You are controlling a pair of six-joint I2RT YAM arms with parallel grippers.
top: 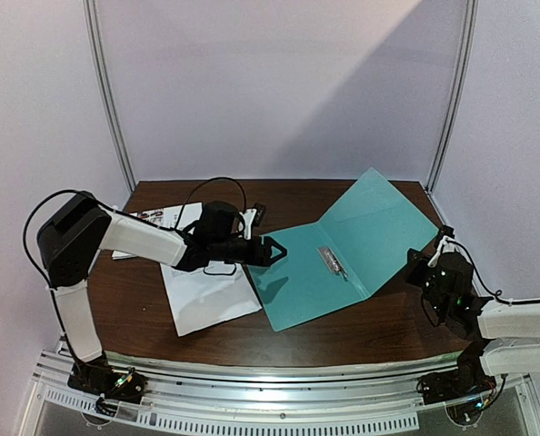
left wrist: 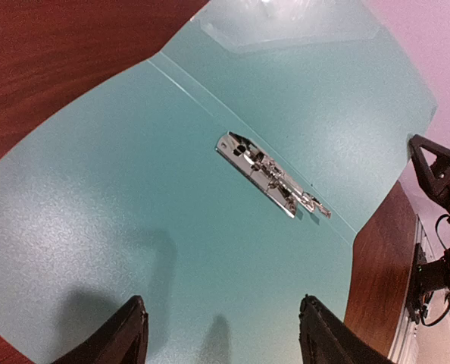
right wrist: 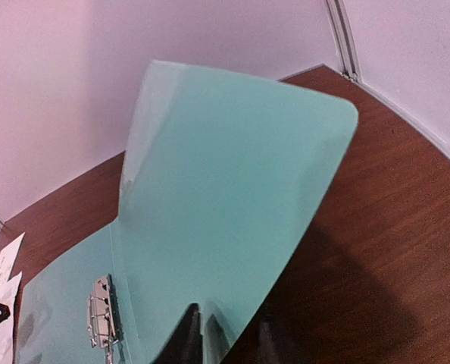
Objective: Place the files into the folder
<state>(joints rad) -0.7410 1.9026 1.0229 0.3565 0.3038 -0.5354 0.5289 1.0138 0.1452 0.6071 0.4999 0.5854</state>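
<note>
Pale walls close three sides of the dark counter (top: 393,318). Two files lie near its left edge: a pictured sheet (top: 152,218) behind, a white sheet (top: 206,295) nearer. Left fingers (top: 272,252) hover spread over the open folder (top: 297,291) at its left edge. Right fingers (top: 429,262) straddle its raised flap (top: 379,222), narrowly parted; clamped or not, I cannot tell.

The left arm (top: 138,234) and right arm (top: 515,320) share white shells and black joint housings. Thin black cables (top: 217,180) loop off both. The left claw (left wrist: 223,303) has black fingers (left wrist: 126,337). Green lights (top: 444,277) dot the right wrist.
</note>
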